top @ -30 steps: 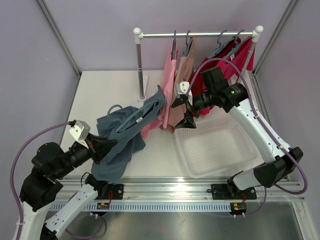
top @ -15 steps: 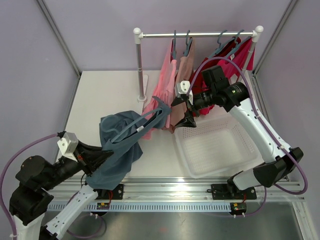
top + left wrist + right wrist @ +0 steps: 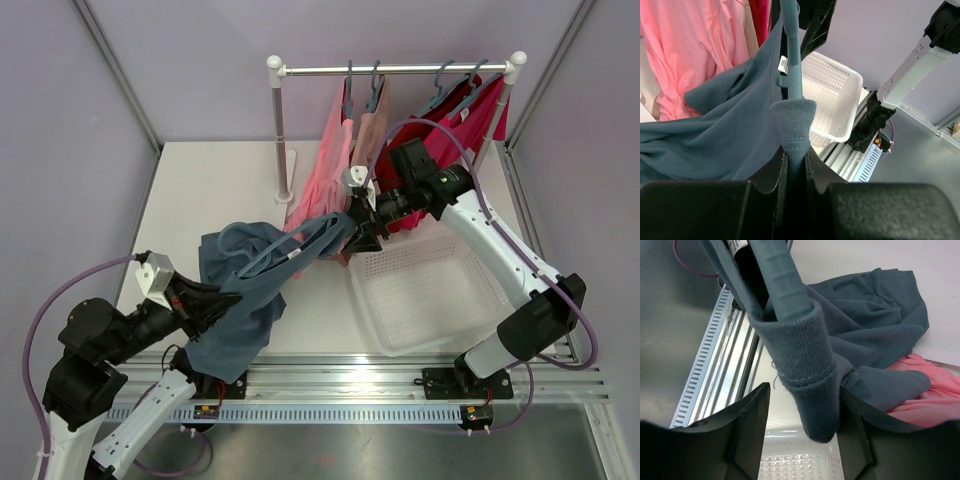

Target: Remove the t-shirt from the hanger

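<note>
A blue-grey t-shirt (image 3: 235,315) hangs on a teal hanger (image 3: 290,250) held off the rail, over the table's front left. My left gripper (image 3: 220,300) is shut on the shirt's knitted edge and the hanger's end (image 3: 795,125). My right gripper (image 3: 358,232) is open at the hanger's other end. In the right wrist view the shirt's folded edge (image 3: 812,385) and the hanger's arm (image 3: 782,285) lie between the spread fingers (image 3: 747,425). The cloth touches or nearly touches the right-hand finger.
A rail (image 3: 400,69) on two posts at the back holds pink (image 3: 325,180), tan and red (image 3: 450,125) shirts on hangers. A white perforated basket (image 3: 420,345) sits at the right front, under my right arm. Purple walls close in both sides.
My right gripper has moved down and left onto the hanger's far end, and the shirt's edge now lies between its jaws. My left arm has shifted slightly, still holding the shirt.
</note>
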Controlling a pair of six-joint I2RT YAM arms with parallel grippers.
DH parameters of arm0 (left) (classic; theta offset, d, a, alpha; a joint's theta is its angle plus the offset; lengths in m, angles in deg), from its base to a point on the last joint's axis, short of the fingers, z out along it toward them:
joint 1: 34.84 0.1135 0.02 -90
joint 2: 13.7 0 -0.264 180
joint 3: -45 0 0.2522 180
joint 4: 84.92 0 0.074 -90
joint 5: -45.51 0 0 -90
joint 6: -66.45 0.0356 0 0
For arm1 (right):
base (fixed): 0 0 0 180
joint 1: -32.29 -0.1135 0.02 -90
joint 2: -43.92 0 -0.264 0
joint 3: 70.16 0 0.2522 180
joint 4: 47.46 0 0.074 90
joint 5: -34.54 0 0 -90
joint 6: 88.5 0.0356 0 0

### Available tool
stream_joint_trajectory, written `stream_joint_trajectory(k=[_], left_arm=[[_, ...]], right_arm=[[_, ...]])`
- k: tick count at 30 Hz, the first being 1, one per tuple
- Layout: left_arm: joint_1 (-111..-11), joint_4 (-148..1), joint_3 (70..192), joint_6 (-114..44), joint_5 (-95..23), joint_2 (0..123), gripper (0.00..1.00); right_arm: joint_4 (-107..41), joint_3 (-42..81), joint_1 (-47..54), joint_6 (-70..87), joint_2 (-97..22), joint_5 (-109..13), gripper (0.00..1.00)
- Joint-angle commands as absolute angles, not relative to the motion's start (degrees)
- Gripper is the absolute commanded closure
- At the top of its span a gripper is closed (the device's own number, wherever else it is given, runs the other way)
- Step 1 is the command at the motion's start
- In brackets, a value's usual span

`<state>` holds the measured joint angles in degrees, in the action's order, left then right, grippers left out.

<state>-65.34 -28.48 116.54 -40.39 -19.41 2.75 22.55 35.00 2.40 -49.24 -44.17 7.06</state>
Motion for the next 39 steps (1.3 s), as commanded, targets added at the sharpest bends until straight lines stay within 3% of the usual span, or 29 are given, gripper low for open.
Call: stream_joint_trajectory(k=[1, 2, 5, 12, 15, 27, 35, 39], left_arm=[[-65.3, -38.6, 116.3, -41.9, -18.6, 2.1, 1.00], [-65.3, -38.6, 116.3, -41.8, -18.9, 2.1, 1.00], [-65.3, -38.5, 116.1, -41.6, -20.0, 2.2, 1.00], [-65.3, -38.6, 115.1, -41.9, -21.5, 1.2, 1.00], [-65.3, -37.9, 115.4, -41.4, -22.2, 1.1, 1.00], [-65.3, -32.8, 118.5, -39.8, -27.6, -1.8, 1.00], [-65.3, -37.8, 118.3, -42.4, -29.2, -4.4, 1.00], [-65.3, -46.4, 112.6, -45.3, -30.2, -2.5, 1.00]], right_arm=[[21.7, 34.0, 2.3, -49.8, -43.7, 7.6, 0.46], [21.6, 33.7, 2.7, -49.9, -43.6, 7.7, 0.54], [19.7, 31.9, 4.9, -49.3, -42.9, 9.0, 0.62], [16.2, 28.9, 13.6, -47.0, -42.0, 16.4, 0.91], [12.7, 27.1, 15.9, -44.8, -40.7, 18.5, 0.99], [-2.6, 19.6, 23.7, -29.0, -35.7, 15.9, 1.00], [-5.0, 16.1, 22.8, -27.3, -37.4, 16.7, 1.00], [-1.8, 16.9, 16.2, -30.4, -38.9, 12.5, 1.00]])
